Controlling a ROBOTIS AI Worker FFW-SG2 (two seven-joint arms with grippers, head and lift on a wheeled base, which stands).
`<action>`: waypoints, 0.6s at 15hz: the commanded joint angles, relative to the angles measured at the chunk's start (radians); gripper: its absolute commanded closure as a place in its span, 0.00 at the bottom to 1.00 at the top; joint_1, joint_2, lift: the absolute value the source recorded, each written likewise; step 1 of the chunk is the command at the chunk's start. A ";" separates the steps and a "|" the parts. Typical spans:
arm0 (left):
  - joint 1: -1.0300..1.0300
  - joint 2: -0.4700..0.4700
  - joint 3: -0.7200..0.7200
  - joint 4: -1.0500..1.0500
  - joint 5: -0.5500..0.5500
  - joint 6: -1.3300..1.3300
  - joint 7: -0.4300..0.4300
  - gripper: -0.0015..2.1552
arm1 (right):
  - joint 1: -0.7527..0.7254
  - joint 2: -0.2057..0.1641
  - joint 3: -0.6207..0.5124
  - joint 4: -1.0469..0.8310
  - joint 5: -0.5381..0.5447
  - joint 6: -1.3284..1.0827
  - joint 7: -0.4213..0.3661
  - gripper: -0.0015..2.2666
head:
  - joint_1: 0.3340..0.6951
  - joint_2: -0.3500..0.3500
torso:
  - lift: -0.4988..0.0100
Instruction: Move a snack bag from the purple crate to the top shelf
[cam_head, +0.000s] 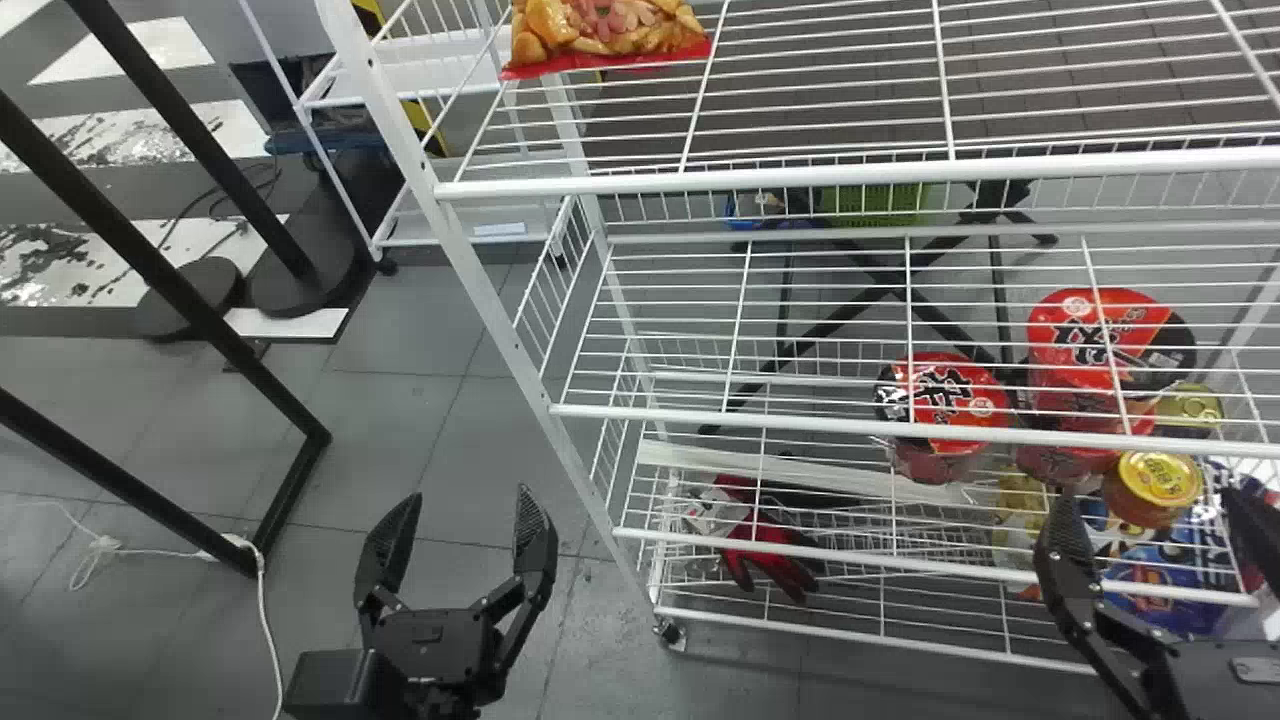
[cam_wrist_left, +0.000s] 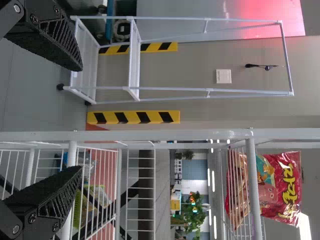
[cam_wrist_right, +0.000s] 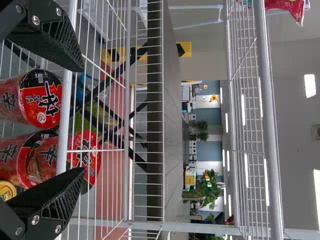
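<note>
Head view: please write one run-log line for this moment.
Red plastic snack bag on white wire top shelf; left black gripper open; right black gripper open

Looks like smooth metal on the top shelf (cam_head: 800, 176), glossy, creased plastic on the snack bag (cam_head: 605, 28), shiny wrap on the noodle cups (cam_head: 952, 400), matt cloth on the glove (cam_head: 768, 560).

Where my three cameras look

From the head, I look forward and down onto the wire rack (cam_head: 480, 270); both wrist views, turned sideways, look across it roughly level from close in. All three share the snack bag (cam_head: 600, 28); head and right wrist share the red cups (cam_head: 940, 395).
</note>
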 joint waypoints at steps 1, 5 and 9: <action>0.000 -0.003 -0.003 0.009 0.000 -0.008 0.000 0.06 | 0.003 -0.003 0.000 0.000 0.001 -0.001 0.000 0.05 | 1.00 0.89 | 0.38; 0.002 -0.009 -0.003 0.012 -0.004 -0.011 0.002 0.06 | 0.004 -0.007 0.000 0.005 -0.005 -0.007 -0.008 0.05 | 1.00 0.88 | 0.35; 0.005 -0.011 -0.004 0.011 -0.004 -0.011 0.002 0.06 | 0.004 -0.015 0.001 0.012 -0.005 -0.044 -0.008 0.05 | 1.00 0.88 | 0.32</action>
